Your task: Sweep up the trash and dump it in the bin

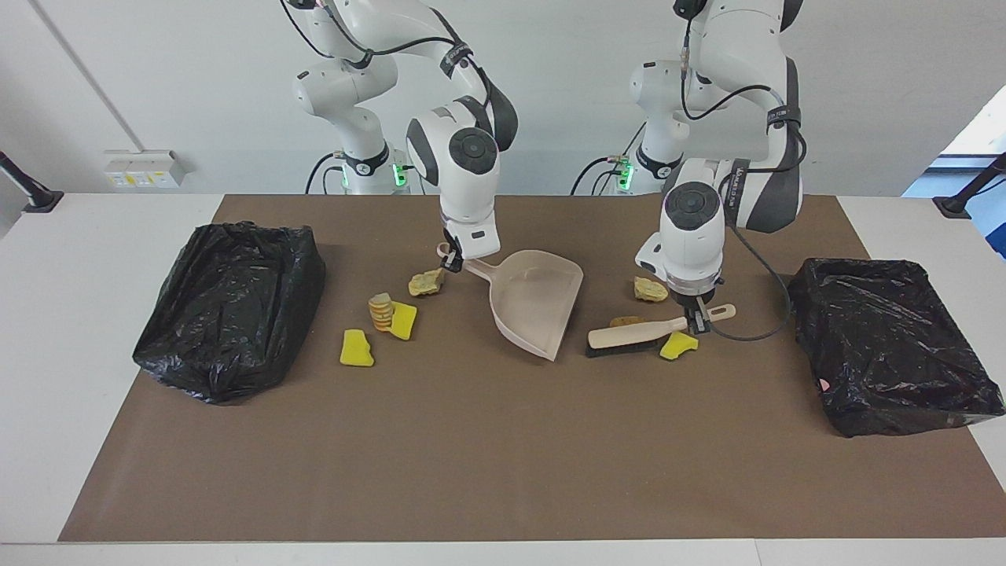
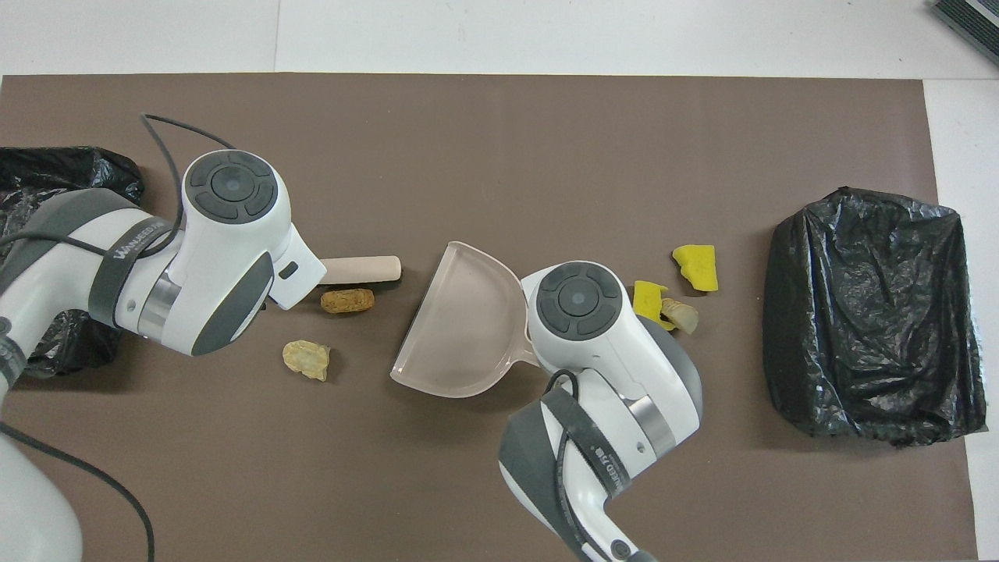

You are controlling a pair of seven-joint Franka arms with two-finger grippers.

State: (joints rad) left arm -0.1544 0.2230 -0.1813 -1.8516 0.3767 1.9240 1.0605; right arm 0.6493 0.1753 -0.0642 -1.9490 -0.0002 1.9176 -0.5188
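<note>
Facing view, swept across: black-bagged bin (image 1: pixel 228 306) at the right arm's end of the tabletop (image 1: pixel 487 464). Beside it, toward the middle, a yellow sponge chunk (image 1: pixel 356 348), then a tan striped lump (image 1: pixel 380 310) touching another yellow chunk (image 1: pixel 404 320). A yellowish bread-like lump (image 1: pixel 426 282) lies nearer the robots, just beside the right claw (image 1: pixel 450 259). Right claw is clenched on the dustpan (image 1: pixel 537 303) handle end; pan mouth points sideways, toward the brush, front lip on the mat, nothing in it. Next, the brush (image 1: pixel 629 336), bristles down, head just beside the pan's mouth corner. An orange-brown lump (image 1: pixel 625 321) touches the brush on its robot-ward side. A yellow chunk (image 1: pixel 677 345) sits right by the brush handle, just below the left claw (image 1: pixel 695 321). Left claw grasps the brush handle, clamped tight. A tan lump (image 1: pixel 650 289) lies nearer the robots, partly under the left wrist. Second black-bagged bin (image 1: pixel 888 346) at the left arm's end. All seven scraps are on the mat, none in either bin that can be seen.
</note>
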